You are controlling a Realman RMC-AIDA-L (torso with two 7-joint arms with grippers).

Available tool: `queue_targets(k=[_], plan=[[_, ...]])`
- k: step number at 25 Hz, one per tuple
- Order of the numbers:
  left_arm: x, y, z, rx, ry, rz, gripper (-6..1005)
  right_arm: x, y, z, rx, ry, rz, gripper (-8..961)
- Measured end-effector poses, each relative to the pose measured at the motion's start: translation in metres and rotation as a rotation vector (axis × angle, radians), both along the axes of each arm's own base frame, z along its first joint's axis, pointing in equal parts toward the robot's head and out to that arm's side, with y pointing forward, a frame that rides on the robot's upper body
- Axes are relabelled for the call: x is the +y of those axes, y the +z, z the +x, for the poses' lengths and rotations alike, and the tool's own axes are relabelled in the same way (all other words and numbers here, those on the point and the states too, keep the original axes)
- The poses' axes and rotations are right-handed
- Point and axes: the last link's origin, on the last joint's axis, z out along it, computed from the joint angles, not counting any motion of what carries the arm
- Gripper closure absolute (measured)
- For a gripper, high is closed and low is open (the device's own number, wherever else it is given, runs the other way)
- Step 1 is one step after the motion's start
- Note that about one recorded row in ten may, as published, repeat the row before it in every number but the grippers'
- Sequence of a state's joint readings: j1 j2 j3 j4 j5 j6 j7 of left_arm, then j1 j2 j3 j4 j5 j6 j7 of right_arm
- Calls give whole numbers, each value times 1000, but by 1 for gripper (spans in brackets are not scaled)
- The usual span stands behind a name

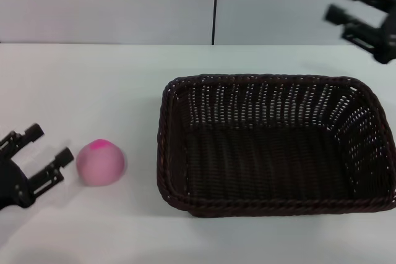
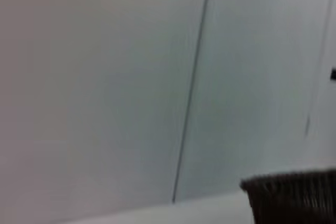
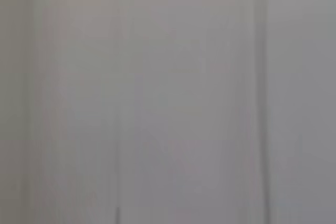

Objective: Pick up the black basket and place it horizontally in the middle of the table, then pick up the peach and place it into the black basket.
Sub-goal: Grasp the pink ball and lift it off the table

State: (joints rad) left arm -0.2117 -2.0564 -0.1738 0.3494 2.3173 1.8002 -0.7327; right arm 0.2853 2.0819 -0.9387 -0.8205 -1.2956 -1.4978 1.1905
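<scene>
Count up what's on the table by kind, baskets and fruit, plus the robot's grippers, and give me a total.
Baskets: 1, the black basket, nothing inside it.
Fruit: 1, the peach, on the table to the basket's left.
Grippers: 2, the left gripper beside the peach, the right gripper raised at far right.
Total: 4

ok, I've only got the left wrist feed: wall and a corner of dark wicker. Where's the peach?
Observer: The small round pale-pink peach lies on the broad white table, outside the large dark woven wicker basket, on its left.
Operator: Left gripper?
Observer: The left gripper is open, just left of the peach, not touching.
Operator: Right arm?
Observer: The right gripper is raised beyond the basket's far right corner, open.
</scene>
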Motion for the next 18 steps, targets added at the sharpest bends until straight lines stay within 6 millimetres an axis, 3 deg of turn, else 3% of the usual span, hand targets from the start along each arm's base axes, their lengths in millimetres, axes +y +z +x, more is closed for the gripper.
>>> queue_targets(k=[7, 18], plan=[[3, -4, -5, 80, -8, -35, 225, -22, -8, 27, 134, -81, 54, 374], [17, -40, 3, 192, -83, -94, 232, -37, -16, 42, 202, -146, 33, 374]])
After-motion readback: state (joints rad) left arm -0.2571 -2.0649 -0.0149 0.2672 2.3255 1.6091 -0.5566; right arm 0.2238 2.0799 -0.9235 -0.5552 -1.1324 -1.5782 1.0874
